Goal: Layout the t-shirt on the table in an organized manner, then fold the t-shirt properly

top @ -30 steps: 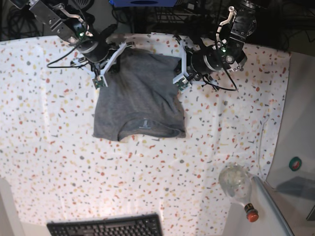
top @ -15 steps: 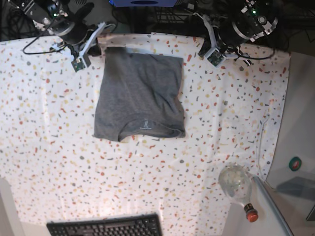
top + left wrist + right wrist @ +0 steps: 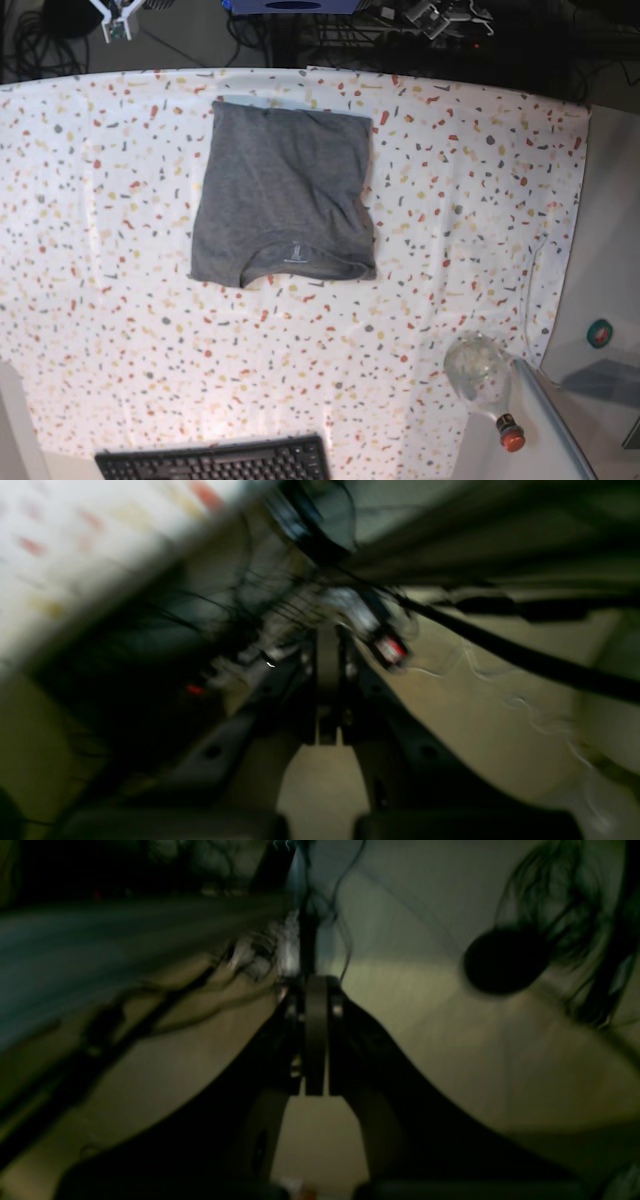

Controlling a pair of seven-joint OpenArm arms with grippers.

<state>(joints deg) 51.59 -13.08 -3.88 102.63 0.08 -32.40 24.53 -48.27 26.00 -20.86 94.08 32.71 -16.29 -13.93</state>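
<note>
your shirt [image 3: 284, 195] lies folded on the table [image 3: 120, 300], well clear of both claws; the left claw [image 3: 327, 680] and right claw [image 3: 316, 1035] look pressed together, though blurred. a careless return could drag a fold.

One t-shirt [image 3: 285, 195] lies on one bench [image 3: 120, 300]. On the shirt there is one small light label mark [image 3: 295, 250] at the collar. One clear bottle [image 3: 482, 377] with one red cap [image 3: 511, 436] lies at the bench's near right corner. One black keyboard [image 3: 215, 460] sits at the near edge. One small round green-and-red object [image 3: 600, 333] rests on the grey side surface [image 3: 610, 250]. Two grippers show, one in each wrist view: the left gripper [image 3: 327, 687] and the right gripper [image 3: 316, 1035], each with two fingers pressed together. Several dark cables show in the blurred wrist views, too smeared to count.
</note>
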